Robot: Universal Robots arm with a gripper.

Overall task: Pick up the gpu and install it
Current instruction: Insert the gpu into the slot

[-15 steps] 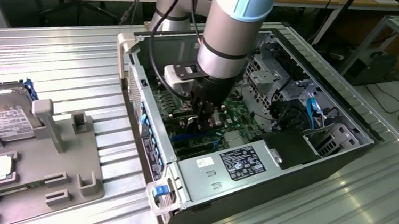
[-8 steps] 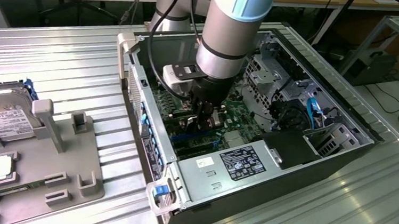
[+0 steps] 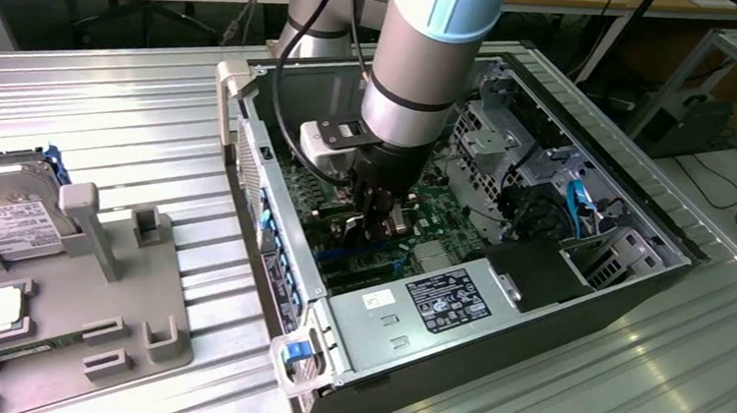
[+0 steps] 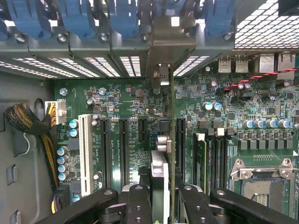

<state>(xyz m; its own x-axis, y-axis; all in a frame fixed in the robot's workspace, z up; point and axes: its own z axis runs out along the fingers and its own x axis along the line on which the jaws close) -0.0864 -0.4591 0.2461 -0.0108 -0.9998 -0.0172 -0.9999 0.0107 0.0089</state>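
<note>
The fingers (image 4: 164,198) are pinching the gpu (image 4: 171,140) edge-on; the thin green card runs straight out from between them toward the case's rear slot wall, its silver bracket (image 4: 161,74) at the far end against the slot openings. In the exterior view the fingers (image 3: 377,225) are deep inside the open computer case (image 3: 632,212), low over the motherboard (image 4: 126,100).

This looks like the install step: the card is held upright over the expansion slots, roughly in line with the black slot (image 4: 180,140) just beside it. Whether its edge has entered the slot cannot be told. Seating it would call for a straight, square press with the bracket lined up at the rear opening.

The power supply (image 3: 434,305) carries a white-and-black label, unreadable. The hard drive (image 3: 0,207) on the desk (image 3: 126,118) has a white label, also illegible.
</note>
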